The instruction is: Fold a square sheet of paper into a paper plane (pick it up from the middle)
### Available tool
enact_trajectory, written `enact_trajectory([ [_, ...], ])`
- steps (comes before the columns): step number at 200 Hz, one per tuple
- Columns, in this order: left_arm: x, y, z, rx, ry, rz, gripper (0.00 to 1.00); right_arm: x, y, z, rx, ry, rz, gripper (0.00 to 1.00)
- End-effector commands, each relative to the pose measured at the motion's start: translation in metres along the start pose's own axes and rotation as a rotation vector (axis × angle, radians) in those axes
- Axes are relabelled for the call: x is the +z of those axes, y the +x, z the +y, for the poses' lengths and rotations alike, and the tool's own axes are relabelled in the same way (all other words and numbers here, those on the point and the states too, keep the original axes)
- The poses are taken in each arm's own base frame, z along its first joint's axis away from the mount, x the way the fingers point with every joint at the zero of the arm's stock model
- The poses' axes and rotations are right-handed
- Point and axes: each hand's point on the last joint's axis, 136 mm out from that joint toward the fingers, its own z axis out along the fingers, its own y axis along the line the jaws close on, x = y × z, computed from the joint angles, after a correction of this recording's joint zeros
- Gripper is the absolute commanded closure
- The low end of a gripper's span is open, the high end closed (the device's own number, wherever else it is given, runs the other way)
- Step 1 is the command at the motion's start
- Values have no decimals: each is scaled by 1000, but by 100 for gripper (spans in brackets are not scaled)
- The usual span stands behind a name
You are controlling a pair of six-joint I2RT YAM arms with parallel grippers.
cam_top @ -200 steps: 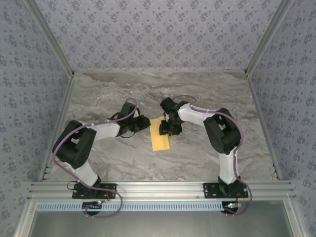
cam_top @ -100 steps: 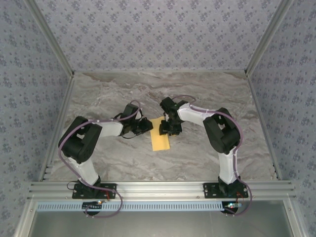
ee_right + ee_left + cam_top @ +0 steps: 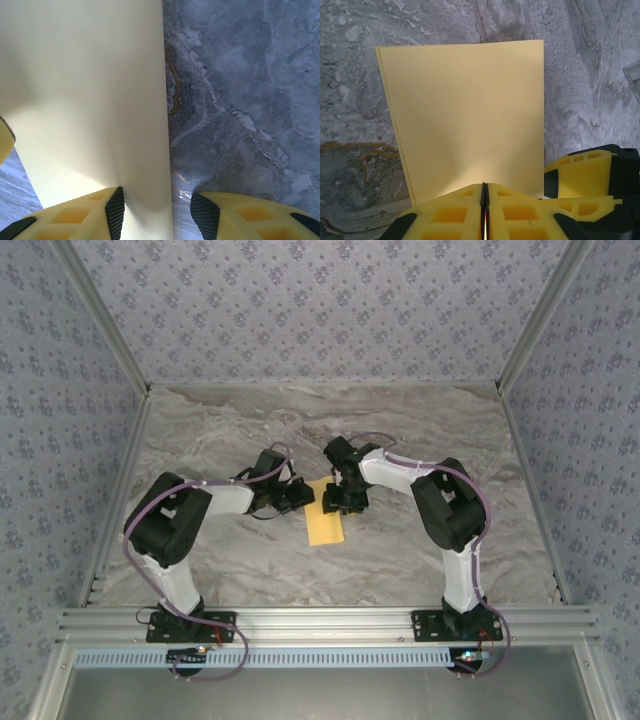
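The square sheet of paper point(image 3: 325, 526), folded to a rectangle, is seen lying flat on the marble table point(image 3: 420, 430), one edge met by the clenched left gripper point(image 3: 301, 495), another straddled by the right gripper point(image 3: 343, 503), jaws parted.

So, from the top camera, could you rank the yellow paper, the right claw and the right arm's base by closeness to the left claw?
1. The yellow paper: right at the left gripper's tips, on its right.
2. The right gripper: just across the paper's far end.
3. The right arm's base: far off, bottom right of the view.
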Motion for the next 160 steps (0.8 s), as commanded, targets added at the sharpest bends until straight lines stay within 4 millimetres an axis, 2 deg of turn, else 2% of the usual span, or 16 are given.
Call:
enact_trajectory([
  [1,6,1,-4,26,13,19,88,80,37,-49,10,160,153,50],
  [79,11,6,8,13,-21,41,90,82,39,-50,9,160,159,50],
  [111,11,18,27,-6,-97,80,91,77,37,-46,9,149,146,50],
  [133,12,34,52,-25,-190,132,92,60,28,-27,8,64,106,51],
  [160,14,52,78,-42,-259,184,92,8,5,-2,-2,-34,-36,49],
])
